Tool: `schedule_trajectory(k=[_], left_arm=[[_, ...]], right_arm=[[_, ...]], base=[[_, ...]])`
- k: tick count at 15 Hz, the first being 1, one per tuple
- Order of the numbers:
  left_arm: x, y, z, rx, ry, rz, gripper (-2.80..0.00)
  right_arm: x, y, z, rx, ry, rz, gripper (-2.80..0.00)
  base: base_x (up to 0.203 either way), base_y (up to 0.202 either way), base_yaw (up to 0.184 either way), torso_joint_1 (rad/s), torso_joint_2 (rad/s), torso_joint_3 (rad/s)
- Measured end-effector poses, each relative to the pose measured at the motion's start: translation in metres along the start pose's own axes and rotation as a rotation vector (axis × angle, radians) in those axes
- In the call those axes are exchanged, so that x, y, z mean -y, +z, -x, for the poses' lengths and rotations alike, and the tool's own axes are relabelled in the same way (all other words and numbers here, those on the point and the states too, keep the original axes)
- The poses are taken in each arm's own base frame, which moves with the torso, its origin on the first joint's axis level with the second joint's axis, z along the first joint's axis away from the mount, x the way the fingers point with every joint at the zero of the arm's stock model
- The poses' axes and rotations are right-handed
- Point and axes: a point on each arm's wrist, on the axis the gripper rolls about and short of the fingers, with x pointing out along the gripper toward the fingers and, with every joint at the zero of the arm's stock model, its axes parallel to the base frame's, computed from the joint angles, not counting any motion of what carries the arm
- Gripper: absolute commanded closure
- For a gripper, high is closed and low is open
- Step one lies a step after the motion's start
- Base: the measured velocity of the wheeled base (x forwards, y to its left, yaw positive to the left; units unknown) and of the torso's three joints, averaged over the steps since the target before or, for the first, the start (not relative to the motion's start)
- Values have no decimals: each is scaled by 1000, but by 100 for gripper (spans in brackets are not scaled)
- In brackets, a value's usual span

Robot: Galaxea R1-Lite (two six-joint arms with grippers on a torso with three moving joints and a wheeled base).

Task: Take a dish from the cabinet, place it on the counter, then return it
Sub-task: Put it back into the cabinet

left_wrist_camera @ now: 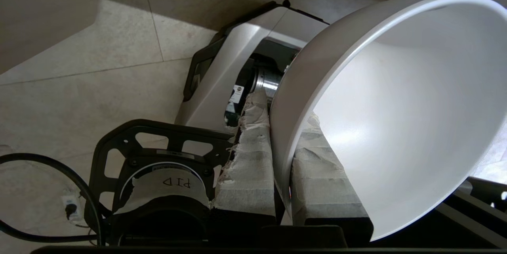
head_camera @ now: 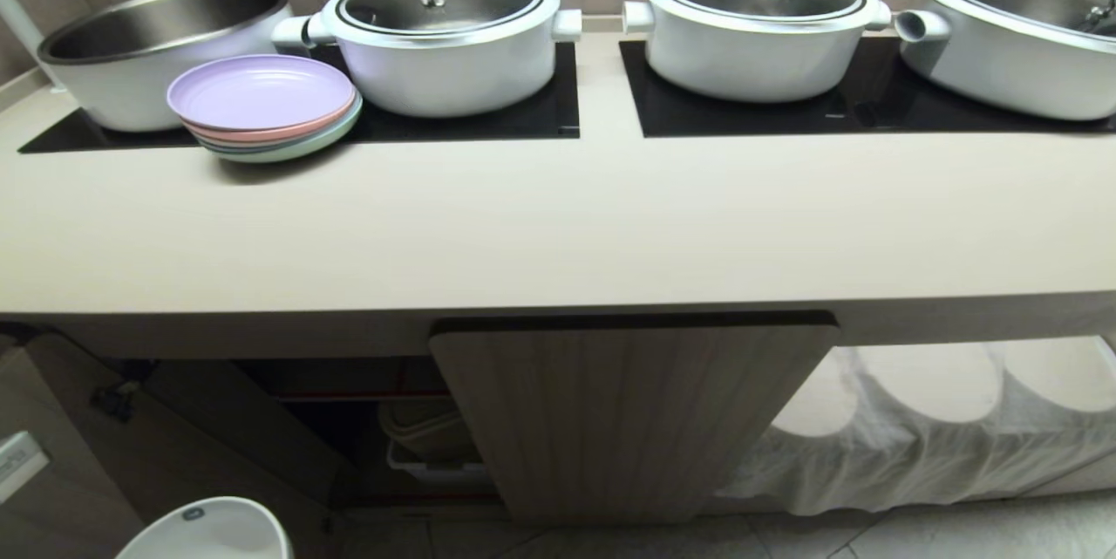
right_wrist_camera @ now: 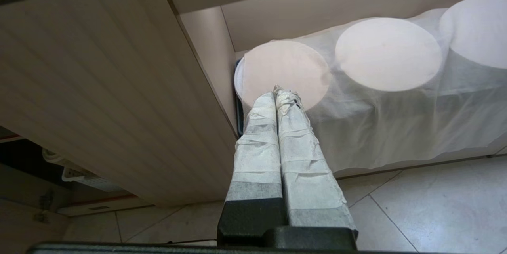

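The left hand (left_wrist_camera: pixel 282 155) clamps the bowl (head_camera: pixel 209 531) by its rim at the lower left of the head frame, below the desk (head_camera: pixel 558 219), for carrying. The right hand (right_wrist_camera: pixel 279 94) hangs closed, empty.

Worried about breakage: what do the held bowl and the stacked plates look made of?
The white bowl, pinched at its rim by the left gripper, looks like matte plastic or melamine: thin wall, soft sheen. The pastel plates look like matte plastic too, thin-edged and dull; ceramic can't be excluded.

White deep dish (left_wrist_camera: pixel 396 119) tilted, rim pinched in left tool (left_wrist_camera: pixel 283 127), below counter (head_camera: pixel 558 219)
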Motion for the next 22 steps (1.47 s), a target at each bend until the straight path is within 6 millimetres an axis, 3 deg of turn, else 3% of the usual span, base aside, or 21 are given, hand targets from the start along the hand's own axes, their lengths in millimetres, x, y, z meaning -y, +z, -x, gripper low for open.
schedule_trajectory(k=[22], left_arm=[[0, 0, -1, -9, 2, -1, 0]], right_arm=[[0, 0, 0, -2, -1, 1, 0]], base=[[0, 0, 0, -261, 494, 231]])
